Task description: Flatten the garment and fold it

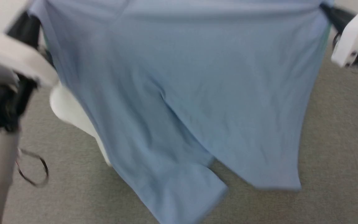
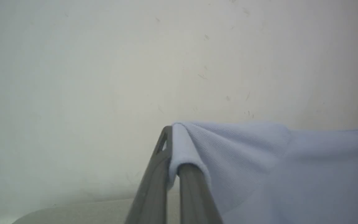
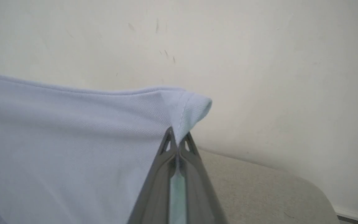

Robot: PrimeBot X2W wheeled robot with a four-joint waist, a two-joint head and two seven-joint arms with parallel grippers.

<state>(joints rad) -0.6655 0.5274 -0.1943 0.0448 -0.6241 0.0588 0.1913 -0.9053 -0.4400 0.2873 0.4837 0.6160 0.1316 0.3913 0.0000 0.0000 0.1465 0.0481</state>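
Note:
The garment (image 1: 185, 93), a light blue soft shirt, hangs spread in the air across most of the head view, with its lower edge and a sleeve trailing toward the bottom. My left gripper (image 2: 173, 146) is shut on one top corner of the garment (image 2: 259, 161), and the fabric drapes over one finger. My right gripper (image 3: 177, 138) is shut on the other top corner of the garment (image 3: 73, 140), pinching a hemmed tip. In the head view the left arm (image 1: 14, 59) is at the upper left and the right arm (image 1: 353, 37) at the upper right.
A grey-beige carpeted surface (image 1: 337, 149) lies below the cloth. A white rounded shape (image 1: 68, 110) shows behind the garment's left edge. A thin dark cable loop (image 1: 34, 171) hangs near the left arm. A pale wall (image 3: 275, 77) stands ahead of both wrists.

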